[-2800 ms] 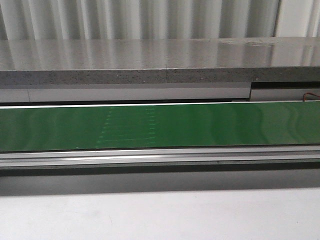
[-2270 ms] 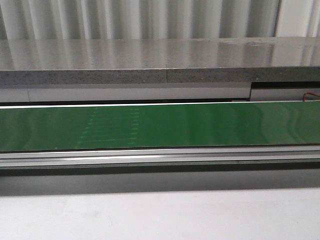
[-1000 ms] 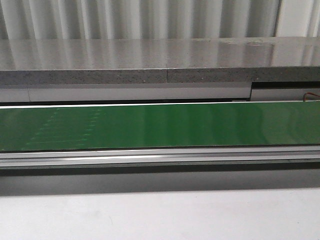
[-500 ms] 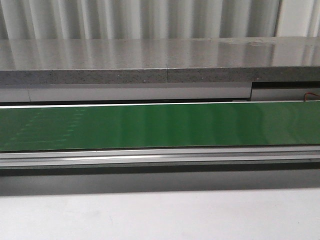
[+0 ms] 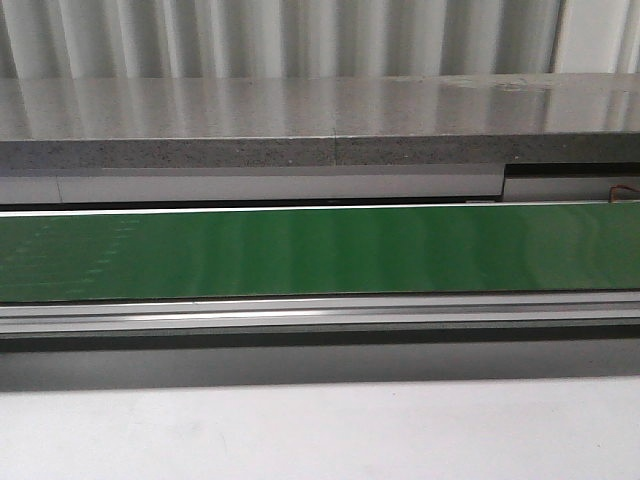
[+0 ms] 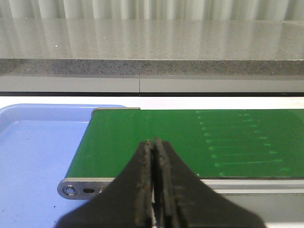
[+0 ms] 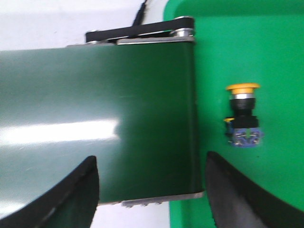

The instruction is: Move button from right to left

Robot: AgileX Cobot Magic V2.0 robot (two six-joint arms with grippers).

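**A:** Over on the left side, the left hand [image 6: 153, 190] has its fingers pressed together with nothing between them. It hangs above the near edge of the green belt [image 6: 190, 142], and a pale blue tray [image 6: 38, 152] sits off the belt's end at about nine o'clock from the fingertips.

**B:** And across the middle?

**A:** From the front, just the belt running the full width, a steel rail [image 5: 320, 315] along its near edge, and the grey stone counter [image 5: 300, 120] behind it. No arm shows there, no button either.

**B:** So where's the button?

**A:** On the right. The button [image 7: 242, 116] lies on its side in a green tray [image 7: 266, 47], just beside the belt's end but not touching it. Yellow-orange cap one way, black collar in the middle, grey-blue block the other way. The right hand [image 7: 152, 190] is spread wide, holding nothing, and the button sits at roughly two o'clock from the gap, nearer one finger.

**B:** How would it handle, you reckon?

**A:** Light and rigid, I'd say: hard plastic, not fragile. The domed cap looks smooth and likely to slip, and lying down it could roll on that cap. I'd take it across the square block or the collar, where flat faces give the fingers something to bite.
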